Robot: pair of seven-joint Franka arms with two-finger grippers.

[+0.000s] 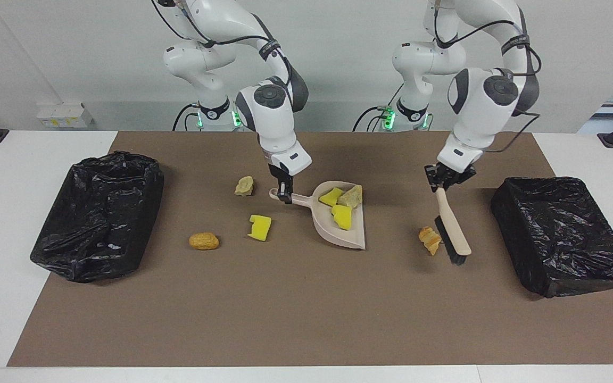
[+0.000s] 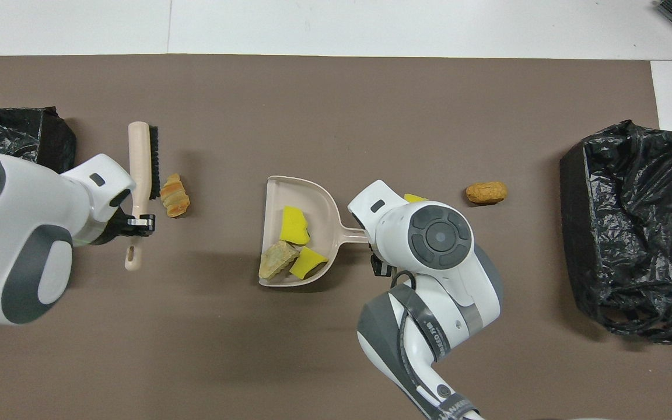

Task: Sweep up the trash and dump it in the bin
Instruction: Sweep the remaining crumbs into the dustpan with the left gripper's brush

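Facing view: left fingers (image 1: 443, 185) clamped on brush (image 1: 453, 232) beside croissant (image 1: 430, 240), right fingers (image 1: 284, 196) on dustpan (image 1: 338, 230) handle.

Two glossy white arms, dark grey bands at the joints, round grey caps on the wrists. Black cables loop along the upper links, green lights glow at both bases.

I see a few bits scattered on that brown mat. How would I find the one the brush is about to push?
Start at the black-lined bin at the left arm's end of the table. Beside it, the left gripper holds a beige brush slanting down to the mat. The piece next to its bristles is the croissant-like lump, the only ridged, orange-striped one; the others are plain yellow, tan or smooth brown.
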